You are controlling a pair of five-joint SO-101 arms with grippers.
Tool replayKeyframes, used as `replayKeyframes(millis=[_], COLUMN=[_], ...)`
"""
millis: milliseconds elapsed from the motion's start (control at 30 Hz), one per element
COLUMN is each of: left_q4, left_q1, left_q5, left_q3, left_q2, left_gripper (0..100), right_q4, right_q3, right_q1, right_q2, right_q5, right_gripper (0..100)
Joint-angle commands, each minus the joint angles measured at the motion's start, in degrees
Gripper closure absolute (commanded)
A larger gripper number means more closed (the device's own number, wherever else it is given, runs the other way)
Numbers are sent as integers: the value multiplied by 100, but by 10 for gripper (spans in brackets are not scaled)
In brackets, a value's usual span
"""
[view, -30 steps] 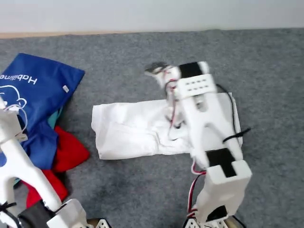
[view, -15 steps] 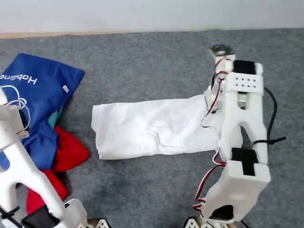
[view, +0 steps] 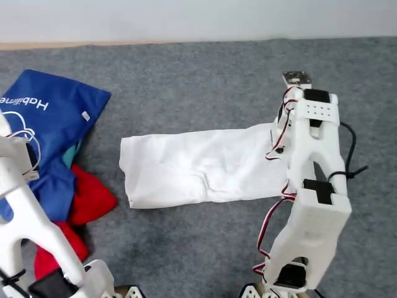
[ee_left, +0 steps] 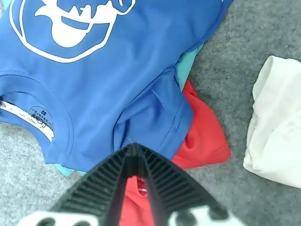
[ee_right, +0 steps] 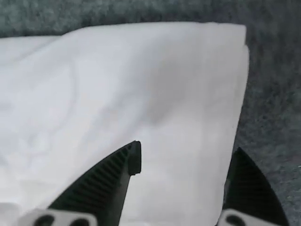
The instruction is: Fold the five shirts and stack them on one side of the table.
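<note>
A white shirt [view: 198,166] lies folded into a long band across the middle of the grey table, its right end [ee_right: 155,89] flat. My right arm [view: 310,143] stands over that end, and my right gripper [ee_right: 186,160] hangs open just above the cloth near its edge, holding nothing. At the table's left, a blue printed shirt [view: 53,118] tops a loose pile with a teal shirt [ee_left: 188,68] and a red shirt [view: 87,202] peeking out. My left gripper [ee_left: 135,149] is shut, empty, above the blue shirt's [ee_left: 94,80] hem and the red shirt [ee_left: 202,141].
The grey felt table [view: 186,74] has free room behind the white shirt and to the right of my right arm. A pale wall edge [view: 124,43] runs along the far side. My left arm [view: 22,205] rises at the front left.
My right arm swung from over the white shirt's middle to its right end, then settled slightly. The shirt lies flatter there. The left arm shifted a little.
</note>
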Motion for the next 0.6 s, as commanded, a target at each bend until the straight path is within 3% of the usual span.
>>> replayKeyframes(millis=[0,467,567], left_q4=[149,149,149], left_q1=[9,9,9], left_q5=[-35,-35,-35], left_q3=[-180,-180,-180], left_q2=[-167,-167,-176], left_gripper=[996,996,996], right_q4=[-198,-338,-251], right_q3=[-316,-316,-316], right_q1=[163,101,40], right_q2=[57,875,875], right_q5=[-44,-352,-334], right_gripper=[697,702,774])
